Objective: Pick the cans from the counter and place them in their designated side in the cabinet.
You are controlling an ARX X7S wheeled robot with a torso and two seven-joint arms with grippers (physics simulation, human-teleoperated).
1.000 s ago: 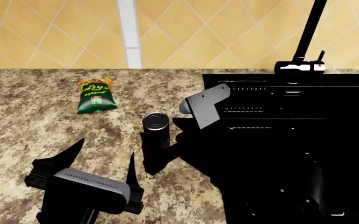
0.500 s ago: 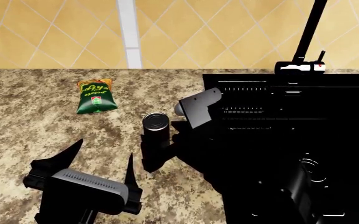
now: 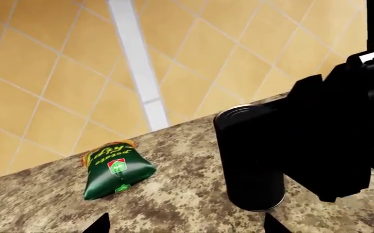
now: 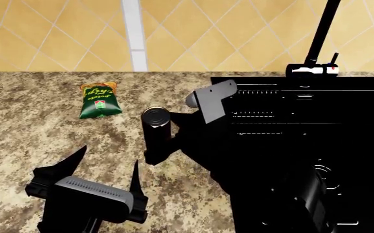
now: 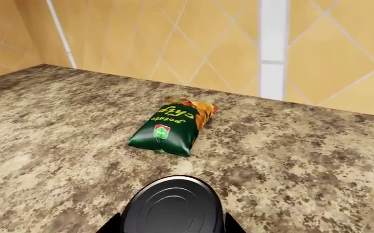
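Our right gripper (image 4: 158,145) jaws hold the dark can (image 4: 156,127) just beside the sink (image 4: 303,121); left gripper (image 4: 106,170) jaws wide.

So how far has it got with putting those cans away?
Early days. Nothing looks put away: no cabinet shows in any view. In hand: the right hand is closed around the dark can, which looks lifted just clear of the counter in the left wrist view. The left hand hangs open and empty. Left to do: carry this can to the cabinet. The chip bag lies on the counter.
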